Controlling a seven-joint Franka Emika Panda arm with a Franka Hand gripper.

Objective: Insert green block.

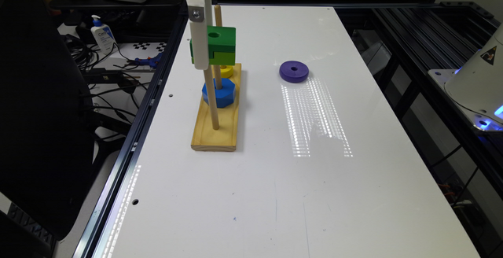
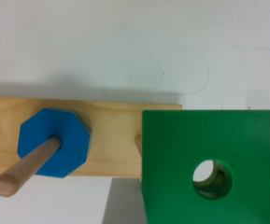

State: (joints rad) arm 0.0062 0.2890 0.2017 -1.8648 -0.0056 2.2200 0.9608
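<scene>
One green block (image 1: 218, 45) held aloft beside pegs | fingers (image 1: 200, 59) grasping it | blue block (image 1: 219, 93) pegged

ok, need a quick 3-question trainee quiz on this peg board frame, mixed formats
1. True or false: the green block already sits at the bottom of a peg on the wooden base.
2. Which piece lies loose on the table, off the base? A) purple disc B) blue octagonal block C) yellow piece
3. Fill in: the peg nearest the camera in the exterior view carries ____ pieces.

Key:
1. False: it is held up in the air above the base.
2. A
3. no
</scene>
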